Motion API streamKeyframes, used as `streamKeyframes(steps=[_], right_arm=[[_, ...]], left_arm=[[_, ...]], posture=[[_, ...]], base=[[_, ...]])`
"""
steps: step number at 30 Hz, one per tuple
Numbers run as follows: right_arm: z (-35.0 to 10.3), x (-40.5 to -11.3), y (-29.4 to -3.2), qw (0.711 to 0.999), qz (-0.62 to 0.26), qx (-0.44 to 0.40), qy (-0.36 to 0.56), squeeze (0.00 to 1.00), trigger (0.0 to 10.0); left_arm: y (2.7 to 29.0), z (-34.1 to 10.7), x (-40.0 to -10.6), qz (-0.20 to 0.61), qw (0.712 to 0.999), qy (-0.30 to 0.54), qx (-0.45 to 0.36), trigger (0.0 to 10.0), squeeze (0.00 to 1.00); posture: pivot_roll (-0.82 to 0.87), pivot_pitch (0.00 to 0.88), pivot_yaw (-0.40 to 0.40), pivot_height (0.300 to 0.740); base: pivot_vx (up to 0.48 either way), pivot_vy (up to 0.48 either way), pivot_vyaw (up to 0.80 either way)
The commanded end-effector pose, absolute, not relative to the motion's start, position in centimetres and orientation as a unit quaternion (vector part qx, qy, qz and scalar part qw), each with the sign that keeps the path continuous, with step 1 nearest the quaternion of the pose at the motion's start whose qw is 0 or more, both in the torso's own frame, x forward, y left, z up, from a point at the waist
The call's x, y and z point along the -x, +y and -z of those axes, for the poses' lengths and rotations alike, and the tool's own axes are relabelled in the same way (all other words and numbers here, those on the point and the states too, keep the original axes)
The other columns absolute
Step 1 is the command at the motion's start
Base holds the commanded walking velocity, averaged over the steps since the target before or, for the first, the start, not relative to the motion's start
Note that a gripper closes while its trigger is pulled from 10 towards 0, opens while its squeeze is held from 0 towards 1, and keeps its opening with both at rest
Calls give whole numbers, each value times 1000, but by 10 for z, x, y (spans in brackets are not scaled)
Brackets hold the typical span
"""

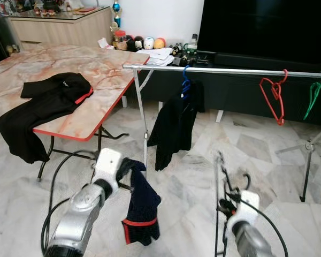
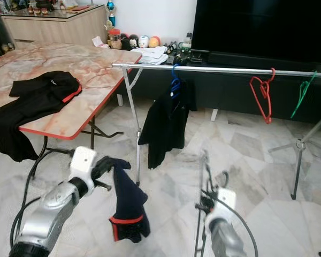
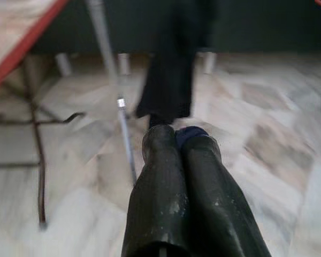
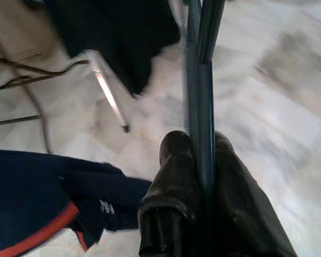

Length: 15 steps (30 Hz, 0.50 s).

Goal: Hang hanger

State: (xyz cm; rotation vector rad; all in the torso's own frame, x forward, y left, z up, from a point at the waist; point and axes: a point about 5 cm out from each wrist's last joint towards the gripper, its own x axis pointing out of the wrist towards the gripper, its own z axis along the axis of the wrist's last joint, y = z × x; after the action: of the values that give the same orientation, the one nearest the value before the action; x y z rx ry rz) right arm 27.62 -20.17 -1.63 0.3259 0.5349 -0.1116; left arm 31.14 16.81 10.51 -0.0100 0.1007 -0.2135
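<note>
A rail [image 1: 219, 70] runs across the room, left to right, in front of the TV cabinet [image 1: 241, 88]. On it hang a shirt on a hanger [image 1: 176, 120] near the left end, then an empty hanger [image 1: 274, 99] further right, and another hanger [image 1: 314, 93] at the far right. To the left stands a table [image 1: 96, 69] with a garment [image 1: 45, 110] on it (part of it draped over the near edge). In front, low down, the left gripper [image 1: 125, 167] holds a cloth [image 1: 142, 206] hanging below it; to its right, the right gripper [image 1: 224, 206] has a hanger frame [image 1: 219, 182] standing upright between its fingers.
</note>
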Motion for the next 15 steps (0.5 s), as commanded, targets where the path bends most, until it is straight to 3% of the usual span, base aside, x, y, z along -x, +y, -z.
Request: streamKeyframes(steps=[1,4,7,15], right_arm=[[29,-262,-203,942,75,-162,284,0,10000],[39,-248,-205,939,72,-122,313,0,10000],[52,-228,-210,934,50,-30,353,0,10000],[63,-209,-219,919,51,40,390,0,10000]], left_arm=[[181,-105,-309,61,997,30,32,10000,0],[189,-100,-304,34,999,26,32,10000,0],[190,-95,-296,17,999,30,32,10000,0],[193,-91,-288,-3,999,30,45,10000,0]], posture=[[90,21,3,740],[89,18,1,740],[87,5,0,740],[60,0,7,740]], base=[[0,0,0],[0,0,0],[0,0,0],[0,0,0]])
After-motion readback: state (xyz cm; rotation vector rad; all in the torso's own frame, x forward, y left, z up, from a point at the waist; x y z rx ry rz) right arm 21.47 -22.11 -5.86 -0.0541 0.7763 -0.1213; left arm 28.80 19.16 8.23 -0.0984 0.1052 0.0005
